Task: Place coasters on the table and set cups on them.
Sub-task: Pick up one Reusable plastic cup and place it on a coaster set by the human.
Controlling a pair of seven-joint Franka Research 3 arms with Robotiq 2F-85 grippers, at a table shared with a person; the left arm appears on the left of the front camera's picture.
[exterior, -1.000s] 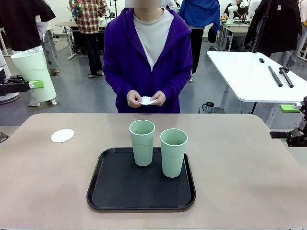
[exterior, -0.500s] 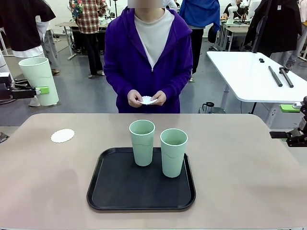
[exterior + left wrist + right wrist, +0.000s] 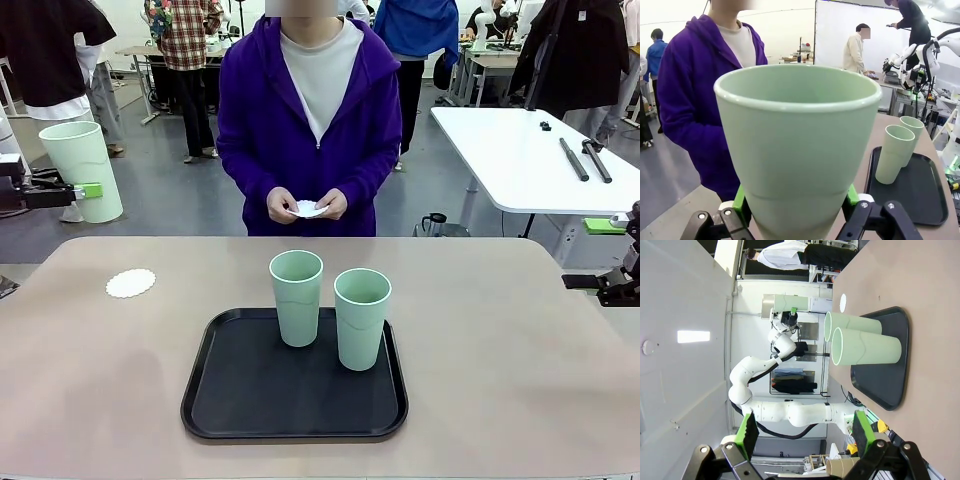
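Mint-green cup (image 3: pixel 797 150) is clamped near its base in the left gripper (image 3: pixel 796 200), upright and aloft off the left end of the table (image 3: pixel 520 350). A bare coaster (image 3: pixel 131 283) lies below it, inboard, presumably its destination. Right gripper (image 3: pixel 802 432) stands wide apart, empty, clear of the tray (image 3: pixel 195 400).

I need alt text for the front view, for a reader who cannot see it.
The left gripper holds a mint-green cup in the air at the left end of the table. One coaster lies on the table, two cups stand on a black tray, and a person in purple holds white paper.
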